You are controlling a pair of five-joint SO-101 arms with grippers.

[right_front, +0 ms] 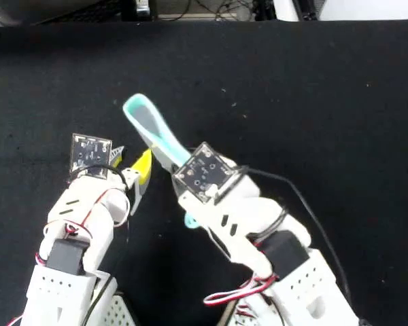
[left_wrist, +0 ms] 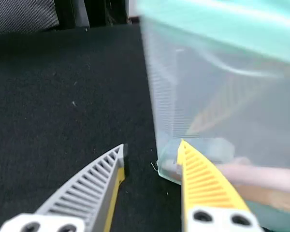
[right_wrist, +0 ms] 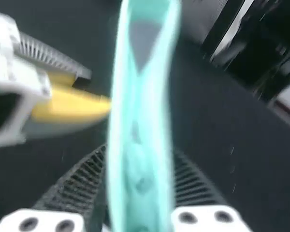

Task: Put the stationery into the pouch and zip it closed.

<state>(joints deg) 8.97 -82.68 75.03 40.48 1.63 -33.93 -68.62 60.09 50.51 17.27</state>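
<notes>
Well, the pouch is up on its thin edge in the air above the black table. It sits a little toward 11 o'clock from the middle. From above it looks like a long, skinny loop that runs from 11 o'clock down to 5 o'clock. Its sides are clear, soft plastic with tiny lines pressed into them. Its rim is a smooth band of sea green.

The right gripper comes in from 5 o'clock and has the pouch. Its two dark fingers are ridged like a comb, one on each flat side. They press close against the plastic, with the green rim poking up between them.

The left gripper comes in from 7 o'clock and is at 9 o'clock of the pouch. It is partly open and has nothing in it. Black table shows in the gap. One finger is grey and one is yellow. Both are pointed and ribbed. The yellow tip is just beside the near bottom corner of the pouch. I cannot tell if it touches.

Through the clear side, low down, there is a long pink thing. It is too blurry to name.
</notes>
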